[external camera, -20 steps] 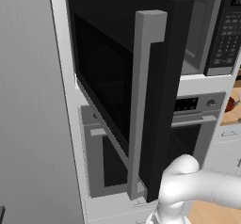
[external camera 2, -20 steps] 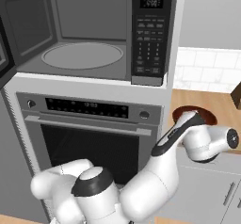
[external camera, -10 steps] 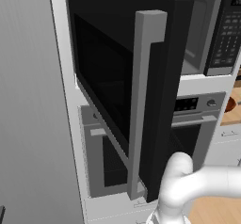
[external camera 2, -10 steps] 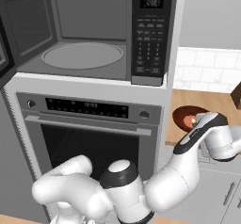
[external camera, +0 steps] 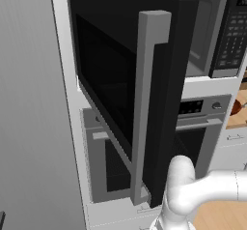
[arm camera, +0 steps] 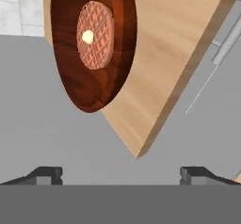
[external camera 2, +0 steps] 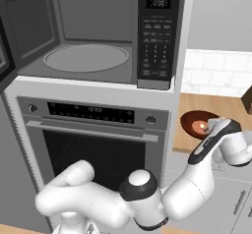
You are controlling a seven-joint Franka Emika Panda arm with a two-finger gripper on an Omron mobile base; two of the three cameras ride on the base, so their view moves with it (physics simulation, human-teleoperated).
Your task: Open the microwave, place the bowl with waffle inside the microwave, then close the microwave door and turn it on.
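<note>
With the microwave door (external camera: 140,103) swung open, the empty, spread-fingered end effector (arm camera: 121,173) faces the bowl (arm camera: 92,46) on the wooden tabletop (arm camera: 179,58), likely rigid, light and smooth-glazed, best pinched at its rim clear of the waffle (arm camera: 95,35).

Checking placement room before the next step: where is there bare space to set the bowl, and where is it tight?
The light grey cavity of the black microwave is bare, its round turntable bordered by grey walls and the keypad strip. The wooden counter is bare beside the brown wooden bowl holding the waffle. Tightest: the swung-open black door.
</note>
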